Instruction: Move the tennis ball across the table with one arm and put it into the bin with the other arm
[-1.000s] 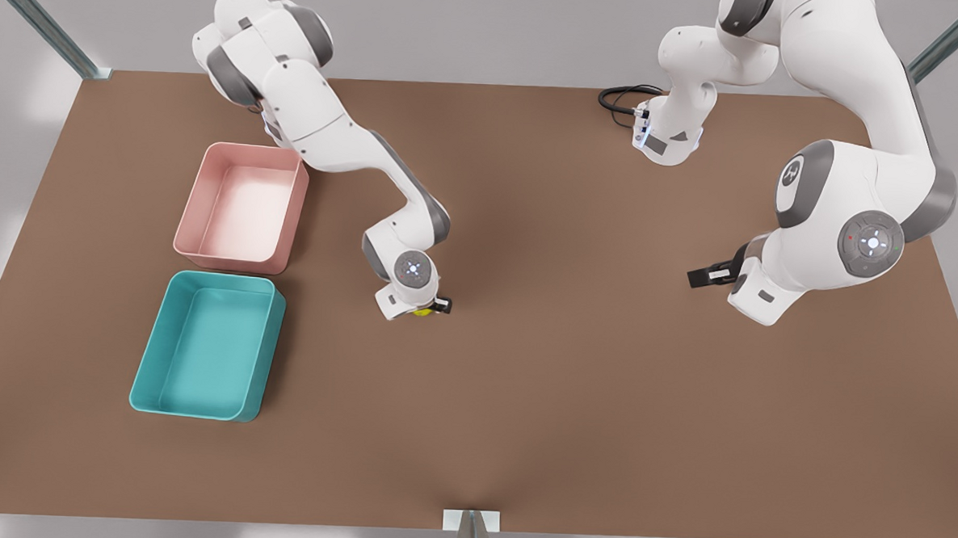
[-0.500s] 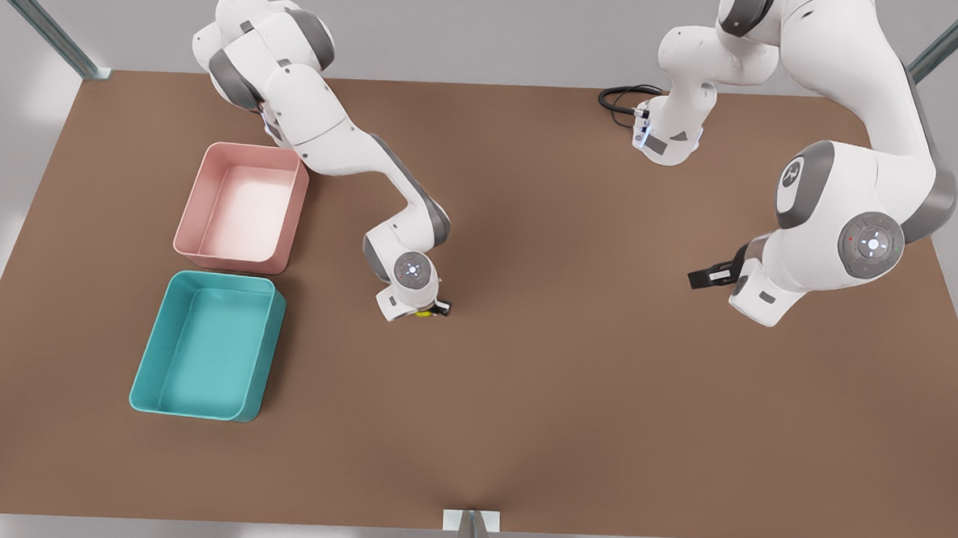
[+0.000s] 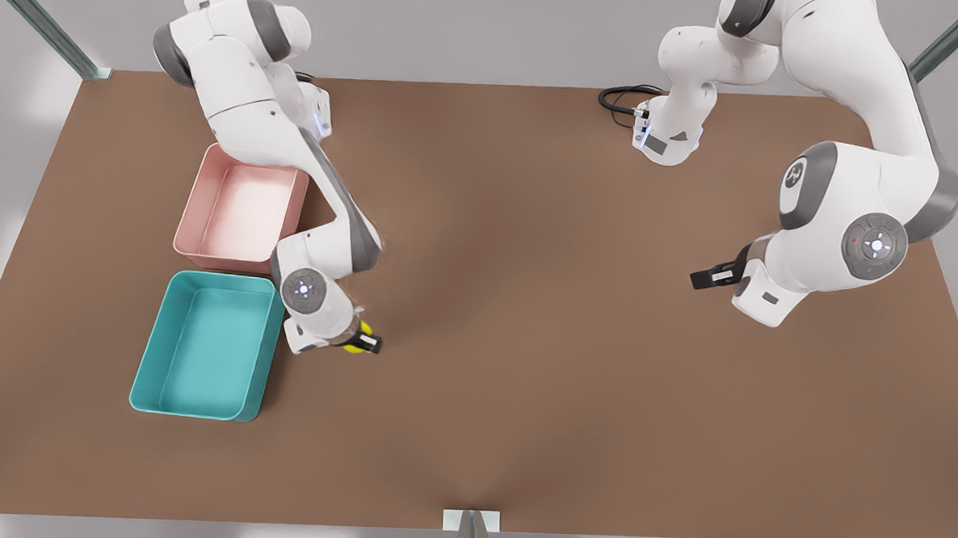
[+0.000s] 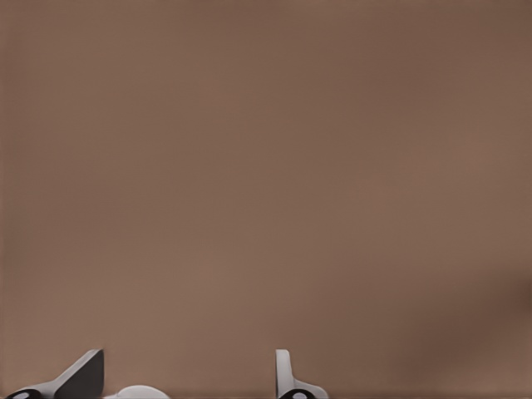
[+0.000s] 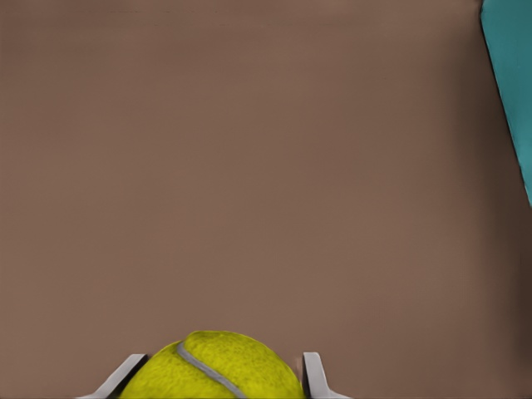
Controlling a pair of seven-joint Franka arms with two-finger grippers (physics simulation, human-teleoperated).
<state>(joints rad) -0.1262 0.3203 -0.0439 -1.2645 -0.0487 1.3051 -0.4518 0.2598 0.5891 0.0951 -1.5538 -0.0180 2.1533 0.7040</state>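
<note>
teal bin (image 3: 205,346) sits at the front view's left on the table (image 3: 569,418), pink tray (image 3: 243,210) behind it. just beside the bin's near wall, right gripper (image 3: 362,343) hangs above the table, jaws pinching the tennis ball (image 5: 218,366) across its middle. fuzzy, light, slightly springy: likely grips well, would roll if dropped. left gripper (image 3: 709,277) waits far right, jaws spread.

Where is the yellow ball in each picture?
Front view: the ball sits in the right gripper, beside the blue bin.
Right wrist view: the ball is between the jaws.
Left wrist view: brown table, no ball.
Shared landmark: the table.
</note>
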